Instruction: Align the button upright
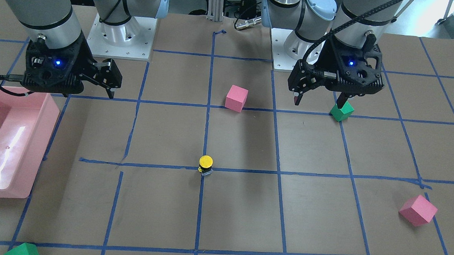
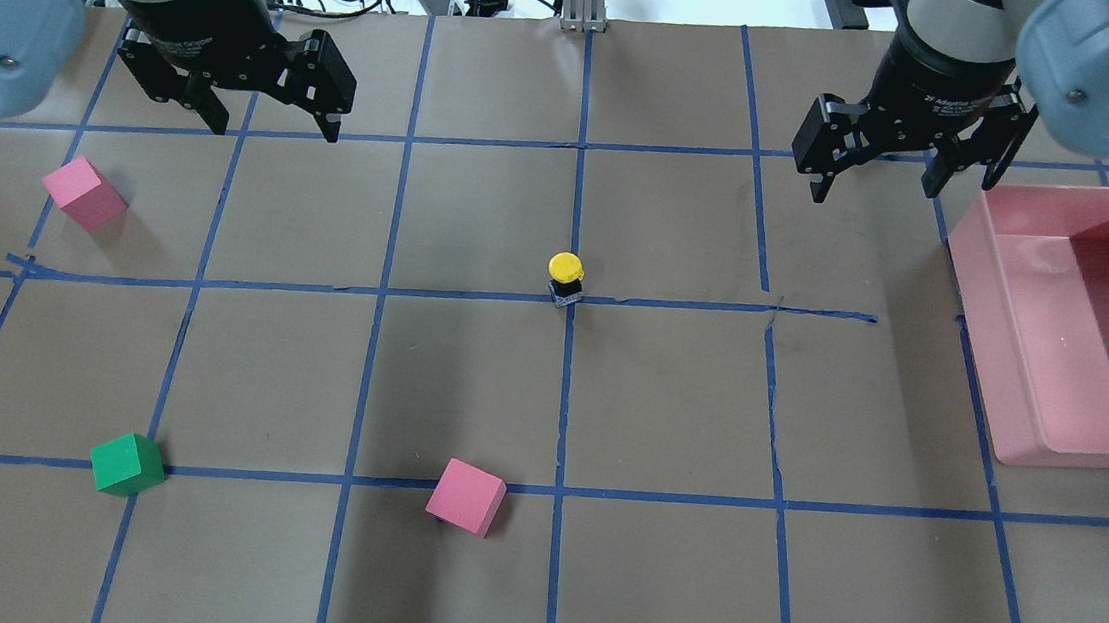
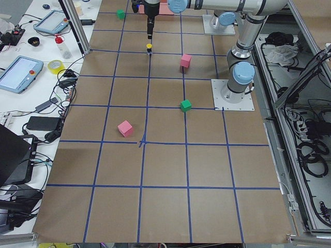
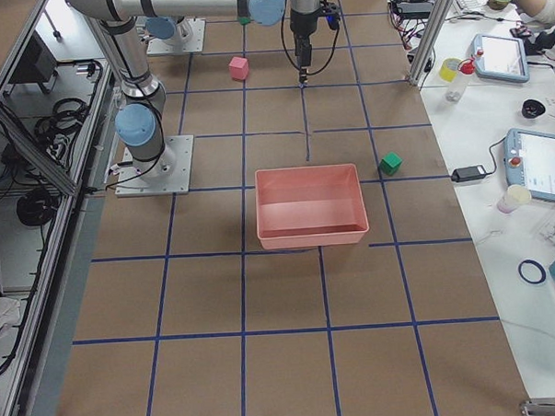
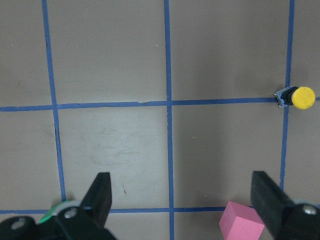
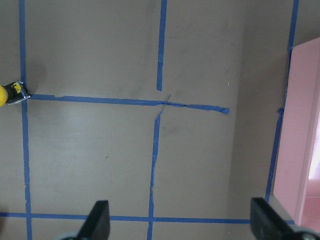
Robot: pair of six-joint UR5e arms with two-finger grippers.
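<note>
The button stands upright at the table's middle, on a crossing of blue tape lines, yellow cap on top and dark base on the paper. It also shows in the front view, at the right edge of the left wrist view and at the left edge of the right wrist view. My left gripper is open and empty, held high, far left of the button. My right gripper is open and empty, held high, far right of it. Neither touches the button.
A pink bin sits at the right. A pink cube lies at the left, another pink cube near the front middle, and a green cube at the front left. Another green cube lies beyond the bin.
</note>
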